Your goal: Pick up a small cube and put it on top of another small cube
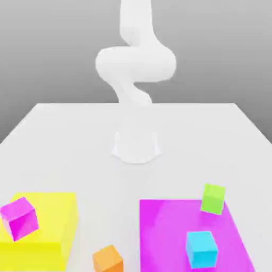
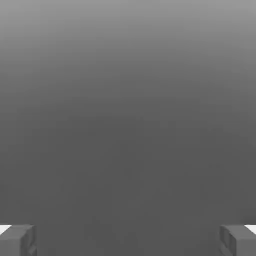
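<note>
Exterior view: white arm [image 1: 135, 61] rises from a round base [image 1: 136, 144] at mid-desk, coiled upward and running out of frame at the top. White desk [image 1: 79, 143] against a grey backdrop.

Near edge, the exterior view's left: large yellow block [image 1: 50, 223]. A magenta cube [image 1: 19, 218] sits on it, tilted, at the block's left corner, touching its top face.

The exterior view's right: large magenta block [image 1: 175, 228], flat top. Two small cubes on it. Green cube [image 1: 213, 198] at the far right corner, tilted a little. Cyan cube [image 1: 201, 248] nearer the camera, roughly upright. The two are apart, not touching.

Between the two blocks, at the bottom edge: orange cube [image 1: 108, 260] on the desk, partly cut off by the frame. It stands just beside the yellow block; contact cannot be judged.

No small cube is stacked on another. All four lie well apart from the arm's base.

Hand view: the hand [image 2: 128, 240] has its two grey fingers at opposite corners of the frame, one fingertip [image 2: 17, 240] on each side. Spread wide, nothing between them. Behind them, plain grey backdrop.
</note>
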